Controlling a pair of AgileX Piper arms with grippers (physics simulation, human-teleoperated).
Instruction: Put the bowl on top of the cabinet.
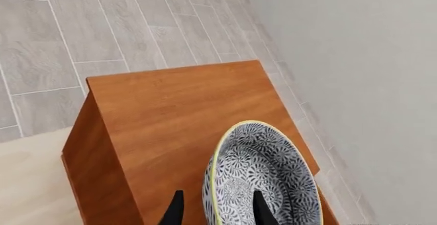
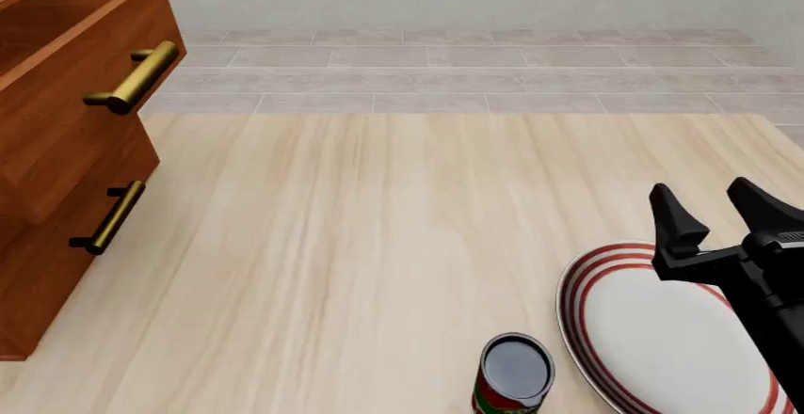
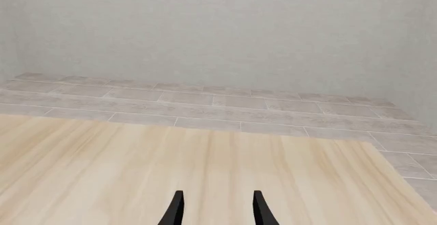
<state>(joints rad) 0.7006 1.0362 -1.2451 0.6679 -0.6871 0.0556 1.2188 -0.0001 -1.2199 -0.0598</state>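
Note:
In the left wrist view the blue-grey floral bowl [image 1: 263, 176] with its yellowish rim sits tilted over the flat top of the reddish-brown cabinet [image 1: 177, 107]. My left gripper [image 1: 218, 212] is open, with the bowl's rim between its fingers. One finger is inside the bowl and the other is outside, a small gap away from the wall. The front view shows the cabinet [image 2: 56, 160] at the far left with its brass handles, but not the bowl or the left gripper. My right gripper [image 2: 718, 209] [image 3: 218, 209] hangs open and empty at the right.
A white plate with red rings [image 2: 653, 339] lies under the right gripper near the front right. A red can [image 2: 513, 378] stands beside it at the front edge. The cabinet's upper drawer [image 2: 88, 52] is pulled out. Grey floor tiles and a wall lie beyond the table.

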